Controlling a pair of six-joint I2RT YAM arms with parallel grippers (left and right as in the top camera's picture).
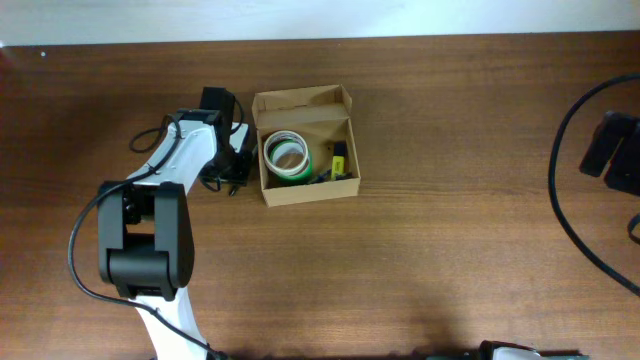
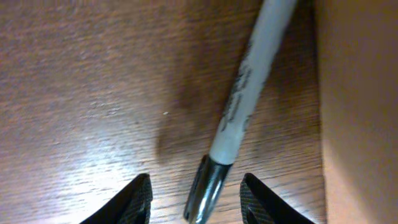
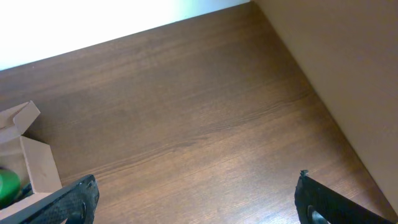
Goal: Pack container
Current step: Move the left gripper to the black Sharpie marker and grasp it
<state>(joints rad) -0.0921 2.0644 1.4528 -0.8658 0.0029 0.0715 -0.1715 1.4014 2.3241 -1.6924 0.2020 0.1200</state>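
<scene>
The left claw (image 2: 196, 190) hung with its jaws apart on either side of the dark cap end of a pale marker (image 2: 245, 99) lying on the wooden table (image 2: 81, 81) just beside the left wall of the open cardboard container (image 1: 305, 191), while the right claw (image 3: 196, 202) stood wide open well away from it.
</scene>
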